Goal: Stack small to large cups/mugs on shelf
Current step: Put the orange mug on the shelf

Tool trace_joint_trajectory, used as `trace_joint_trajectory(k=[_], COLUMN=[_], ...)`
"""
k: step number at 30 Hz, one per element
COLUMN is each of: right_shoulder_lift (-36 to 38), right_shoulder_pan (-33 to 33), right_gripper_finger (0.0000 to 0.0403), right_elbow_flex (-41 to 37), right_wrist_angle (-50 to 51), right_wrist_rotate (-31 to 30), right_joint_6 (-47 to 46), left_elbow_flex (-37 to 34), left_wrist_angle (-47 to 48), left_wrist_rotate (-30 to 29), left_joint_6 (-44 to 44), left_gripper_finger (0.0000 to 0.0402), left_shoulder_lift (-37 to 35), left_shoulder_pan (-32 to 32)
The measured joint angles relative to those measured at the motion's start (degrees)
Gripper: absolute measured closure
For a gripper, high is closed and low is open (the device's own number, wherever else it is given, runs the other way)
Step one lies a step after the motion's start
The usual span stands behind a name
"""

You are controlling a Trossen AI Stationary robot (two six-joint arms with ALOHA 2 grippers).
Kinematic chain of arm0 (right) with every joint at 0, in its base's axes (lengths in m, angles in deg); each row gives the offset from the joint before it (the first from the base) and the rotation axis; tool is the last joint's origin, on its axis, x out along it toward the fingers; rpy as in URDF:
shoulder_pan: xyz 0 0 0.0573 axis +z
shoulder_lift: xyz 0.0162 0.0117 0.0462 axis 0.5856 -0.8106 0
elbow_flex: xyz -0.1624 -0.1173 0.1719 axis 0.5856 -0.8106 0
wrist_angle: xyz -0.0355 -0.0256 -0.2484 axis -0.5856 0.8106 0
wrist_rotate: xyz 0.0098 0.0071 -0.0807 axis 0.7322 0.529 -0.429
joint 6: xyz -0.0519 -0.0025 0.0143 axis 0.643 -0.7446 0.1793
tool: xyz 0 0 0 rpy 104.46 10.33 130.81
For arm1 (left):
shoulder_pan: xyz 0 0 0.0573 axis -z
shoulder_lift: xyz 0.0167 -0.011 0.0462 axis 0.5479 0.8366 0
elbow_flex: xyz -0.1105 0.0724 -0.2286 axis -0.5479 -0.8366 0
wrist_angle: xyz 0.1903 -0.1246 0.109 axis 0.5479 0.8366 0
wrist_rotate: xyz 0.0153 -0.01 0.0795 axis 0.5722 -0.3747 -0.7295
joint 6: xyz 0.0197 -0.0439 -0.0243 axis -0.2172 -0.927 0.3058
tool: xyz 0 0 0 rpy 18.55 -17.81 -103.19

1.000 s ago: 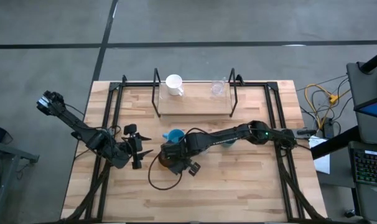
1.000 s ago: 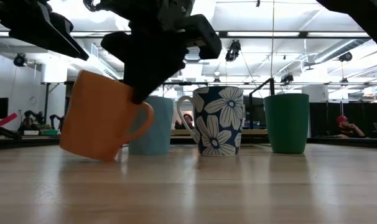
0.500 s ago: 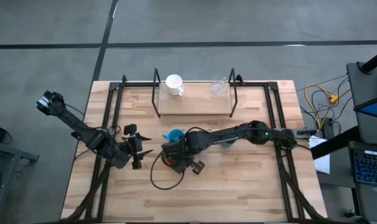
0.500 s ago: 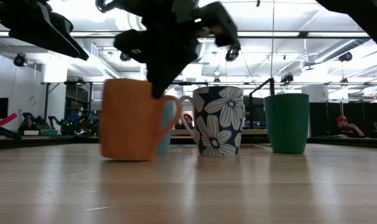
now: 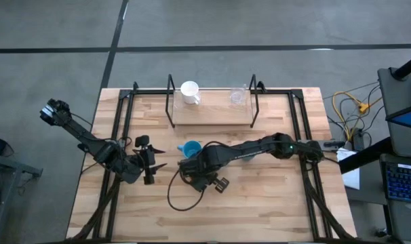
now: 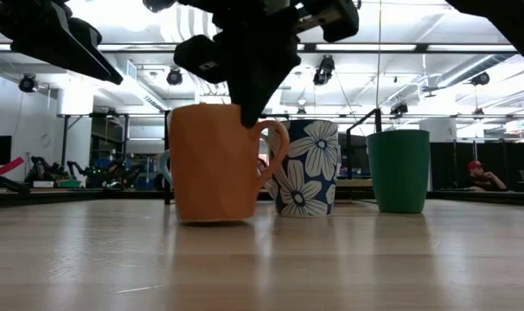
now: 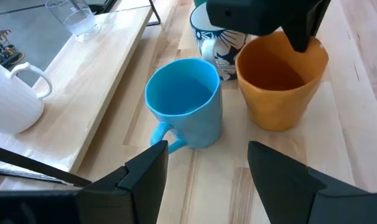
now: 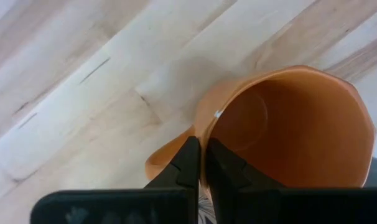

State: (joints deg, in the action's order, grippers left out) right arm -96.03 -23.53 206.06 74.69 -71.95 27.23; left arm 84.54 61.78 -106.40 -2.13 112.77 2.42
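Note:
An orange mug point(image 6: 214, 164) stands upright on the tabletop, in front of a white-and-blue flowered mug point(image 6: 305, 168) and a dark green mug point(image 6: 399, 170). My right gripper point(image 8: 205, 165) is shut on the orange mug's rim and covers most of it in the high view point(image 5: 200, 176). A light blue mug point(image 7: 185, 102) stands on its base next to the orange one point(image 7: 279, 87). My left gripper point(image 7: 207, 180) is open and empty, to the left of the blue mug point(image 5: 190, 148). On the shelf point(image 5: 212, 114) stand a white mug point(image 5: 190, 91) and a clear glass point(image 5: 237, 97). My right gripper pinches the orange mug's rim point(image 8: 207, 124) right above the handle point(image 8: 167, 158), one finger inside the mug and one outside. The fingers come from above, pointing down. The mug is upright, its base at the tabletop in the low view.
The shelf's black posts point(image 5: 171, 102) rise at the far middle of the table. Black frame rods point(image 5: 124, 129) run along the table's left and right sides. A dark cable point(image 5: 182, 200) loops on the wood near the right gripper. Bare wood lies toward the near edge.
My right gripper has carried the orange mug toward the table's right and a little toward the near edge. The mug was tilted a second ago and now stands upright. The gripper has closed on the rim.

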Motion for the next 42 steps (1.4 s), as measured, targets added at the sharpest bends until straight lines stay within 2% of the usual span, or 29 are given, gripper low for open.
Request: trace_joint_trajectory(k=[13, 28, 35, 42], right_shoulder_lift=[0.5, 13.5, 20.7, 22.3], right_shoulder_pan=[0.2, -1.1, -8.0, -19.3], right_gripper_finger=[0.0394, 0.0394, 0.0394, 0.0394], right_elbow_flex=[2.0, 2.0, 2.1, 2.1], right_wrist_angle=[2.2, -0.6, -1.3, -0.3], right_wrist_rotate=[-2.3, -1.5, -1.7, 3.9], right_joint_6=[-0.6, -4.8, -7.7, -13.3], left_elbow_flex=[0.0, 0.0, 0.0, 0.0], left_wrist_angle=[0.0, 0.0, -0.3, -1.8], left_wrist_rotate=[0.8, 1.0, 1.0, 1.0], left_joint_6=[0.0, 0.0, -0.1, -0.1], left_gripper_finger=[0.0194, 0.0194, 0.0194, 0.0194], left_shoulder_lift=[0.0, 0.0, 0.0, 0.0], left_shoulder_pan=[0.0, 0.0, 0.0, 0.0])
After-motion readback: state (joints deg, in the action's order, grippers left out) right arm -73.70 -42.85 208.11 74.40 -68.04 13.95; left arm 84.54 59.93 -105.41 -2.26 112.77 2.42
